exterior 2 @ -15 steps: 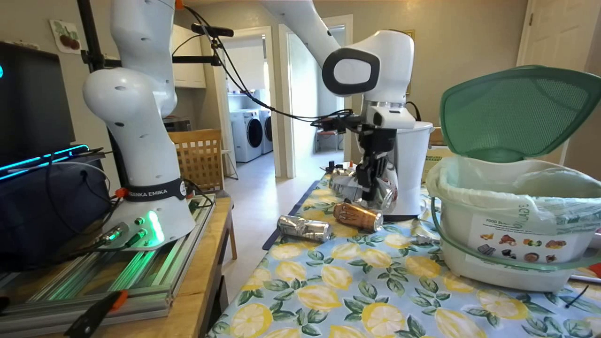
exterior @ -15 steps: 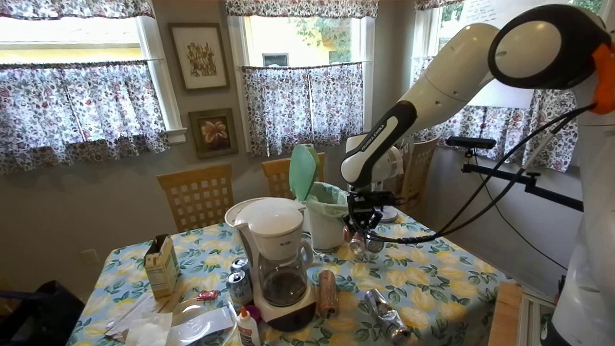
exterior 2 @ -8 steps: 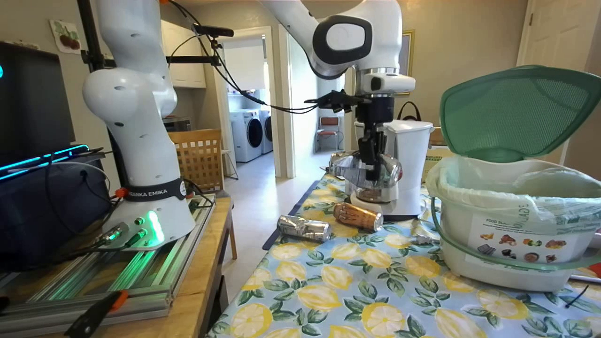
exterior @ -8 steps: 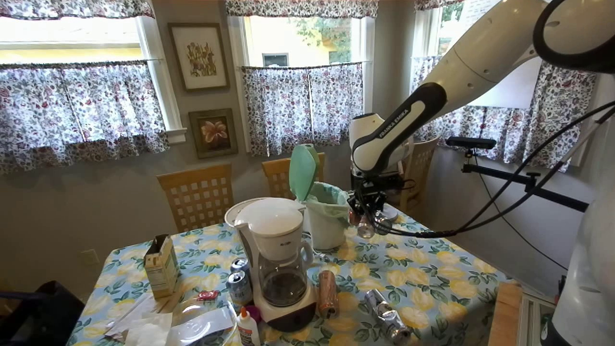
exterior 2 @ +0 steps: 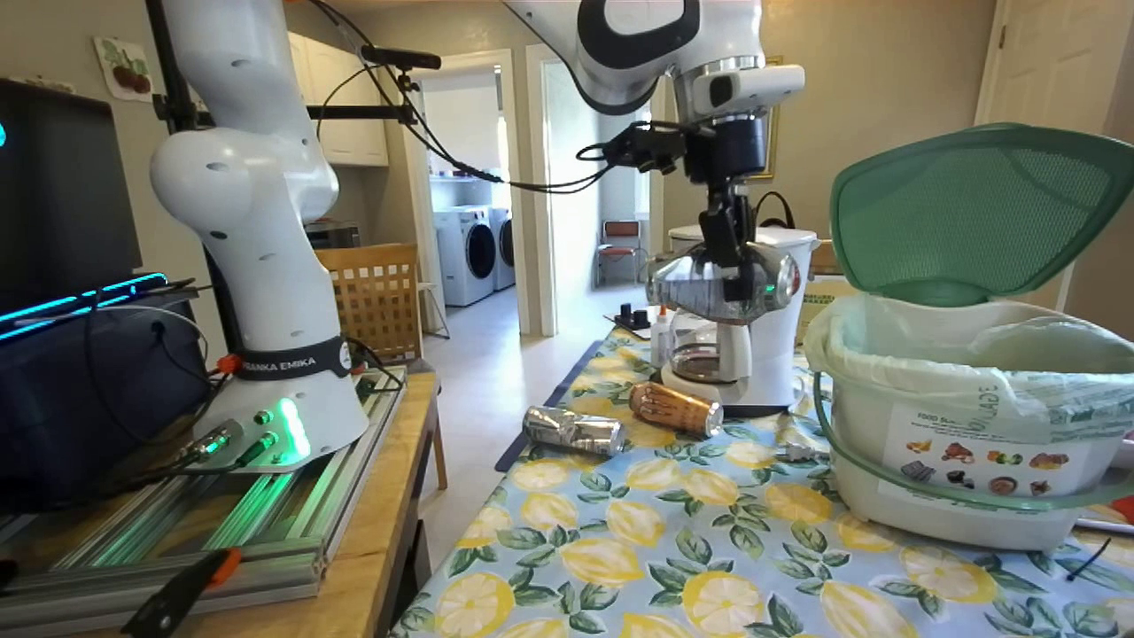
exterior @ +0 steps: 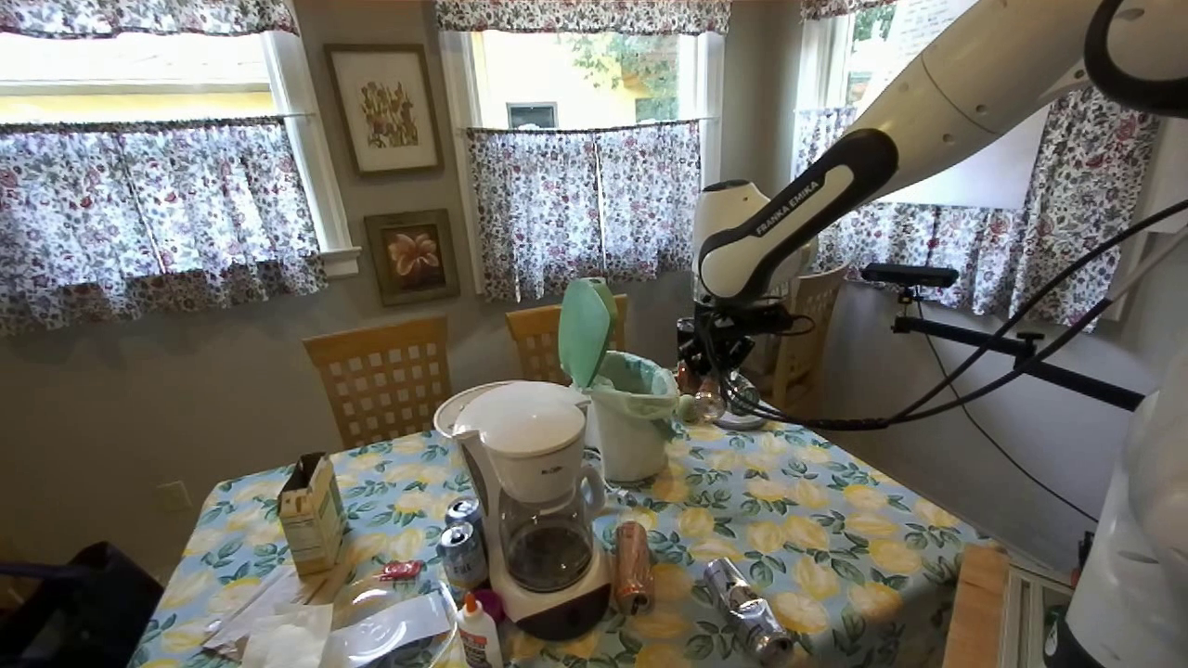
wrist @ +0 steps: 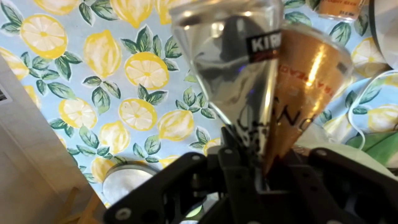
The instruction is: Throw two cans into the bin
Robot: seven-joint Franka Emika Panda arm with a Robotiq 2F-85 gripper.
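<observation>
Standing at the left of the lemon-print table (exterior: 835, 538) in an exterior view is the carton (exterior: 312, 520). To its right lies the red packet (exterior: 401, 570). Next are two upright cans (exterior: 462, 555), one behind the other, just beside the coffee maker (exterior: 524, 436); the glue bottle (exterior: 478, 635) is positioned in front of them. Right of the coffee maker, the copper can (exterior: 634, 568) lies on its side. Behind that can is the bin (exterior: 631, 445), upright and bag-lined, with the mint-green lid (exterior: 585, 334) raised at its left. To the right of the bin, the gripper (exterior: 715, 364) is located above the table. Its jaws stand close together, with only crushed metal between them, and clamp two cans at once: the held silver can (wrist: 230, 56), lettered KIRK, and the held orange can (wrist: 306, 84). In the wrist view, the pair sits side by side, each body narrowing sharply toward the fingers (wrist: 236, 179). In both exterior views, the held cans are suspended outside the bin. Further right and nearer the camera, the dented silver can (exterior: 747, 608) lies on its side on the table. Farthest right, beyond the table edge, is the white robot base (exterior: 1132, 547).
</observation>
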